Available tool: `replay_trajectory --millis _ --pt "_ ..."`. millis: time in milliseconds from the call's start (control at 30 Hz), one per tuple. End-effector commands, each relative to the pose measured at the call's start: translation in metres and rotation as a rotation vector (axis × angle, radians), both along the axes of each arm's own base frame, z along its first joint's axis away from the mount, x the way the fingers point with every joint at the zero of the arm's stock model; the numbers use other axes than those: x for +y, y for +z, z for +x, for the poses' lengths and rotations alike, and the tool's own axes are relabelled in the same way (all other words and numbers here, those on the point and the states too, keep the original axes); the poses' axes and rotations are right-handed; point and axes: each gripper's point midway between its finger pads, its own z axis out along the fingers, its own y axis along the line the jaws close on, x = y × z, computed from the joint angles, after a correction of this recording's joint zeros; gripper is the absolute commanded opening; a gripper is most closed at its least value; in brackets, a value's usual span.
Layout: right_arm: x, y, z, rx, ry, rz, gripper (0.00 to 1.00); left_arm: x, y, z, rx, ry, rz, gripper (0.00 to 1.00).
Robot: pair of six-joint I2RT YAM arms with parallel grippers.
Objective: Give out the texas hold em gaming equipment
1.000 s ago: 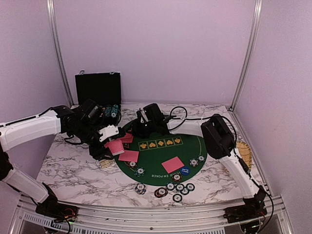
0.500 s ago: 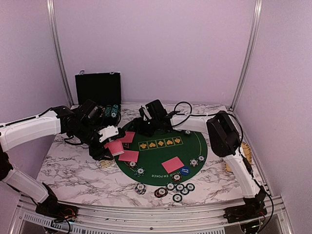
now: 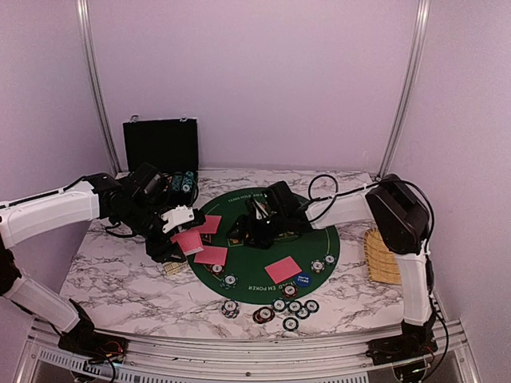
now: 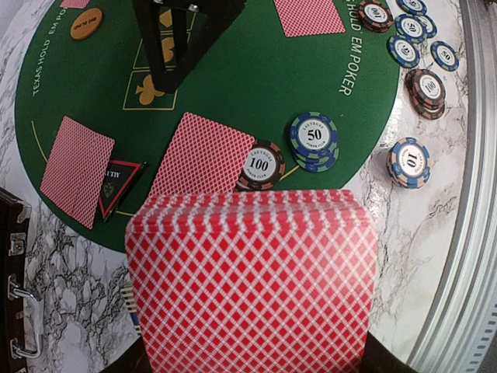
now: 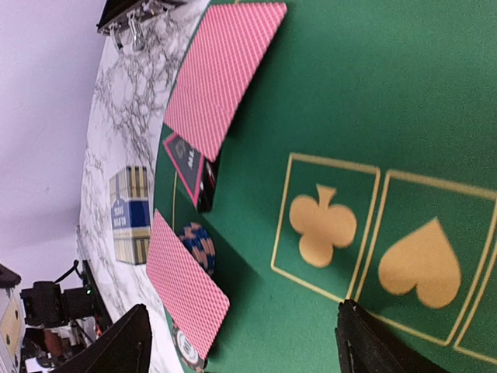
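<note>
My left gripper (image 3: 185, 236) is shut on a deck of red-backed playing cards (image 4: 252, 280) at the left edge of the green mat (image 3: 323, 239). Single cards lie face down on the mat (image 4: 203, 154) (image 4: 76, 169) (image 3: 283, 269). A triangular red-black marker (image 4: 118, 185) rests beside one card, and an orange marker (image 4: 85, 23) lies near the far rim. Chip stacks (image 4: 261, 165) (image 4: 314, 138) sit by the nearer card. My right gripper (image 3: 254, 230) hangs open and holds nothing, low over the club and heart symbols (image 5: 322, 225), fingers (image 5: 116, 346) wide apart.
Several more chips (image 3: 291, 307) lie on the marble at the front, and a blue marker (image 3: 303, 281) lies on the mat. The black chip case (image 3: 160, 145) stands open at the back left. A wicker basket (image 3: 382, 257) sits at the right edge. A card box (image 5: 130, 214) lies left of the mat.
My right gripper has opened wide and moved from the mat's far left rim toward its middle. The left arm and its deck have stayed put.
</note>
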Motion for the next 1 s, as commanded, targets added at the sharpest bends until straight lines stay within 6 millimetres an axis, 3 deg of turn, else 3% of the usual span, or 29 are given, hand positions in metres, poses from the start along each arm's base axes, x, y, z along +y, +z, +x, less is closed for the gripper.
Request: replay_trajectory --millis 0,233,400,533,733,967 --pt "0.013 0.028 -0.024 0.046 0.057 0.183 0.78 -0.002 0.007 -0.003 0.0 -0.007 -0.022 0.0" --pt "0.029 0.019 -0.046 0.13 0.11 0.252 0.68 -0.002 0.008 -0.003 0.001 -0.006 -0.024 0.0" --pt "0.039 0.014 -0.051 0.149 0.13 0.259 0.64 -0.001 0.008 -0.003 -0.003 -0.006 -0.022 0.0" --pt "0.045 0.011 -0.051 0.162 0.135 0.26 0.54 -0.001 0.008 -0.003 -0.003 -0.006 -0.022 0.0" --pt "0.04 0.002 -0.05 0.153 0.126 0.205 0.51 -0.001 0.008 -0.003 -0.006 -0.008 -0.021 0.0" --pt "0.035 0.005 -0.054 0.146 0.13 0.19 0.5 -0.001 0.008 -0.003 -0.006 -0.008 -0.021 0.0"
